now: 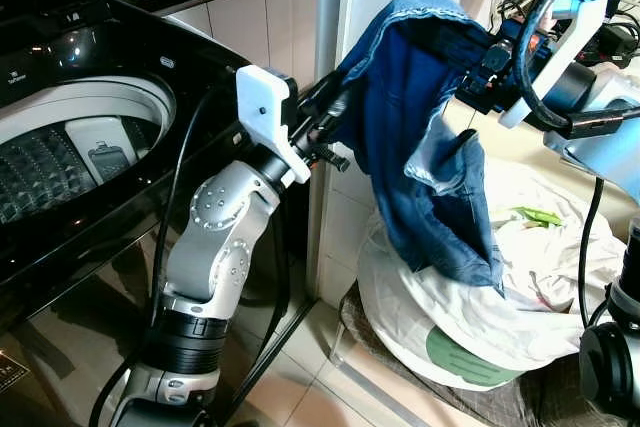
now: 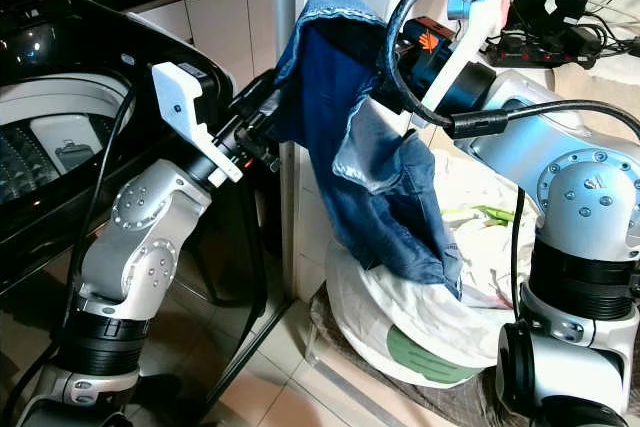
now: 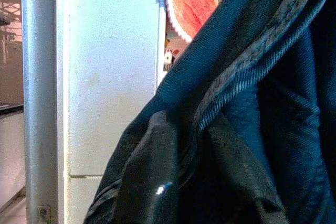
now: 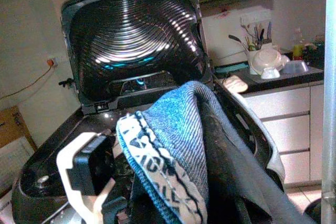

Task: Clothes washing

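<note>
To the left of both grippers stands the washing machine (image 1: 90, 137), its lid (image 4: 136, 40) raised and the drum (image 1: 60, 162) open, so the step in hand looks to be carrying the jeans (image 1: 420, 147) across and dropping them in. Done well, both arms should travel together toward the drum, keeping the cloth lifted enough that its hanging end clears the machine's black rim. They should let go only once the bulk hangs over the opening, not over the edge.

The left gripper (image 1: 325, 112) reaches up beside the white cabinet post (image 1: 330, 67), and its jaws are closed on the near edge of the jeans; in the left wrist view a dark fold and a stitched seam lie between the black fingers (image 3: 152, 177). The garment is stretched between the two grippers, above and apart from the laundry pile (image 1: 470, 287). It is dark blue denim with a paler inside face and a pocket lining showing. It drapes heavily and hangs down toward the white bundle below.

The right gripper (image 1: 480, 72) holds the far side of the jeans, jaws shut on the denim, whose folded hem shows in the right wrist view. A limp, heavy leg could snag the rim.
</note>
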Controlling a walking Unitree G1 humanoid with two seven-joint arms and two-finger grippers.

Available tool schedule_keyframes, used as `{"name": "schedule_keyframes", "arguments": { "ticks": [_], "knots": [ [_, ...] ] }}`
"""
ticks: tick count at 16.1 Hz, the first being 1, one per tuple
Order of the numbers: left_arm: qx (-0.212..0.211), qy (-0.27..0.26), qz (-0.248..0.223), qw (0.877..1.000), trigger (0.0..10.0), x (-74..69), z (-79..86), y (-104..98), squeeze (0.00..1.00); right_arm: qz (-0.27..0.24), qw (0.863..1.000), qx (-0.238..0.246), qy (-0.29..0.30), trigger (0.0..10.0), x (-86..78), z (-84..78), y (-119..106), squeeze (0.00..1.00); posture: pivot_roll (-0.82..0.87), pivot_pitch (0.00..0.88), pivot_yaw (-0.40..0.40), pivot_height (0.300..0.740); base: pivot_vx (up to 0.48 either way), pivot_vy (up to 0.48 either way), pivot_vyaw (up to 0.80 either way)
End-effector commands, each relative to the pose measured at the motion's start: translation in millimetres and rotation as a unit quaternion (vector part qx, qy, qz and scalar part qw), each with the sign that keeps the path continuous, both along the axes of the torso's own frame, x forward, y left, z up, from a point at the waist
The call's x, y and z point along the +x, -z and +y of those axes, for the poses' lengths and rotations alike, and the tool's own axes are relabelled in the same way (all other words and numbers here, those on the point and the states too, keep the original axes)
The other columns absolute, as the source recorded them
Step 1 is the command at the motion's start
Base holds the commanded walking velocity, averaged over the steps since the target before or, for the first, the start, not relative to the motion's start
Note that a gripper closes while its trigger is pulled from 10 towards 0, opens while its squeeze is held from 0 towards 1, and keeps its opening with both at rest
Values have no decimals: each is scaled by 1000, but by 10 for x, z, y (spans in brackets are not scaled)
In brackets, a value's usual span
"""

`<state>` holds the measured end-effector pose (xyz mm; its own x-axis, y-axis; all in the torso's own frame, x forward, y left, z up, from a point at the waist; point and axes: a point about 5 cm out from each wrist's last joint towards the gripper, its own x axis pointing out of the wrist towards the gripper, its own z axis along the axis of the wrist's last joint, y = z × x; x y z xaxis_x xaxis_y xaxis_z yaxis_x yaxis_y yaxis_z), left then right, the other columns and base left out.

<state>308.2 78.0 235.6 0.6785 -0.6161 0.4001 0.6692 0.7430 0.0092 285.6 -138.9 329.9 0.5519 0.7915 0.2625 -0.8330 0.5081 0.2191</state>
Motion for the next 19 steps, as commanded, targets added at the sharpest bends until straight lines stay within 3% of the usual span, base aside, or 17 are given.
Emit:
{"name": "schedule_keyframes", "arguments": {
  "ticks": [1,8,13,14,15,16,18,19],
  "knots": [
    [2,-6,-7,1000,0,12,1,-33,0,-28,1000,6,-7,0,-58,0,-85,0,-74,0,-26,740,0,0,0],
    [-2,-2,-12,1000,0,11,1,-33,0,-31,999,8,-8,0,-58,7,-96,0,-75,0,-26,740,0,0,0],
    [-23,-32,-19,999,0,62,84,-97,0,-31,1000,5,-4,0,-66,1,-85,0,-73,0,-20,740,0,0,0],
    [-40,-49,-22,998,0,93,139,-150,0,-26,1000,2,-2,2235,-79,-14,-67,0,-73,0,-20,740,0,0,0],
    [-46,-55,-24,997,0,107,163,-174,0,-27,1000,2,0,10000,-83,-21,-62,67,-73,0,-20,740,0,0,0],
    [-49,-74,-38,995,0,146,249,-271,0,-27,1000,4,-10,10000,-130,-39,-35,1000,-65,0,-13,740,0,0,0],
    [-47,-98,-63,992,0,199,382,-440,0,-23,1000,-19,9,10000,-150,-80,34,1000,-62,0,-6,740,0,0,0],
    [-36,-126,-112,985,0,268,579,-781,0,-16,997,-69,28,10000,-179,-152,156,0,-51,0,1,740,0,0,0]
  ]
}}
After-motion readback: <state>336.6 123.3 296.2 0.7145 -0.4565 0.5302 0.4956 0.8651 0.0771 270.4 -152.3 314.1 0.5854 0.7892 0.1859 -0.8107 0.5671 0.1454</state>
